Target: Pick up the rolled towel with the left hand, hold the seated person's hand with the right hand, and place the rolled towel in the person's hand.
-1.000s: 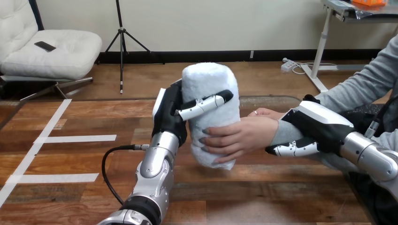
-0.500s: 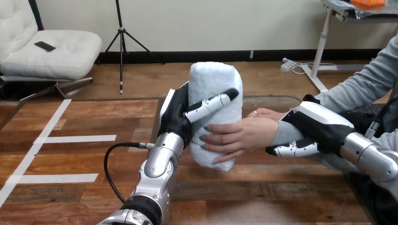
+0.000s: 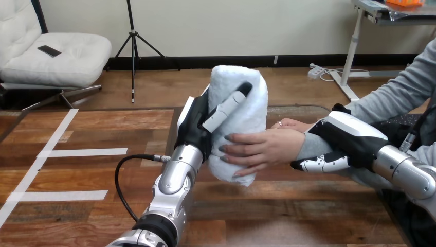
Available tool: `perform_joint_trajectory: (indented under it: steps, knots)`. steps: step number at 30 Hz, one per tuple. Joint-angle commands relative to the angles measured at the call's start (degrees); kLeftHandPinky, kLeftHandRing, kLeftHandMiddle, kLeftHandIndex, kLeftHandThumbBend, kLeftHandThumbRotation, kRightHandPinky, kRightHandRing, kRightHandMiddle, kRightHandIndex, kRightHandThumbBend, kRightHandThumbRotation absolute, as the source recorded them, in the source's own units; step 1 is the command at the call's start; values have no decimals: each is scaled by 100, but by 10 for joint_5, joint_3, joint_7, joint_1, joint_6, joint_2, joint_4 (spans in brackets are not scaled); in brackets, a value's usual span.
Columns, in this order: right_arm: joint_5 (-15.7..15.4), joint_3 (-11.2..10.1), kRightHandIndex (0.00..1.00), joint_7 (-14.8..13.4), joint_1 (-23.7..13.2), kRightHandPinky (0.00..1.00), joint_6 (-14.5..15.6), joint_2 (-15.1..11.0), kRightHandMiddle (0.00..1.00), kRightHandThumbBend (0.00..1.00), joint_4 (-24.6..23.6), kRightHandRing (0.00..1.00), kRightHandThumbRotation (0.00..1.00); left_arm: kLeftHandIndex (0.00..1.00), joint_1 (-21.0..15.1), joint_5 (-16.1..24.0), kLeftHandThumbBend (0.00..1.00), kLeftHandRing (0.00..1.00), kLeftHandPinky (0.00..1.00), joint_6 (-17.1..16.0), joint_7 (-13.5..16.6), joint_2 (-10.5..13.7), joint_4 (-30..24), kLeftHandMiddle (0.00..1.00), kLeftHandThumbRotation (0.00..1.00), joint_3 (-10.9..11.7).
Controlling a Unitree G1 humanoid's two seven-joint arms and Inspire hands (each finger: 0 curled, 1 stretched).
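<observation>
- Grips the rolled towel upright in the left hand, lifted clear of the wooden surface.
- Sets that hand's palm against the left side of the roll and lays one finger slantwise across its front, so clamps the towel between the two.
- Wraps the right hand round the person's wrist: white-shelled back over the top, fingers curled underneath.
- Presents the person's hand just past the right hand's fingertips, pressed to the towel's lower half, with its own fingers bent round the roll directly below the left hand's slanting finger.
- Puts two hands on the towel at once, then: the left hand higher up, the person's hand lower down, close together and perhaps touching.
- Looks to have three parts of the task done, judging by how things lie: towel picked up, person held by the right hand, towel brought into the person's palm.
- Seems to leave only the release: spreading the left hand's finger off the roll and drawing that hand back to its own side, with the right hand steadying the wrist.
- Calls for some care there, probably: stands tall above the person's low grip and may tip toward the left hand once let go.
</observation>
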Motion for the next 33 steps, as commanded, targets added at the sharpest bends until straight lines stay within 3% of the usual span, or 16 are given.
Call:
perform_joint_trajectory:
  steps: [1,15,25,33]
  knots:
    - [27,-23,45,-2,-42,34,-7,16,42,59,-26,37,51,97,-44,9,100,100,100,-5,-16,-25,-26,100,95,-12]
    - [42,-25,63,28,-40,52,3,12,62,75,-33,57,62,98,-28,3,100,100,100,-21,-29,-8,-43,100,98,-7]
    - [38,-23,70,30,-38,60,1,8,68,82,-39,65,71,97,-9,-9,100,100,100,-39,-47,3,-67,99,99,1]
    - [33,-21,73,25,-35,63,0,6,71,90,-42,70,83,95,11,-10,100,99,100,-54,-49,11,-91,97,100,3]
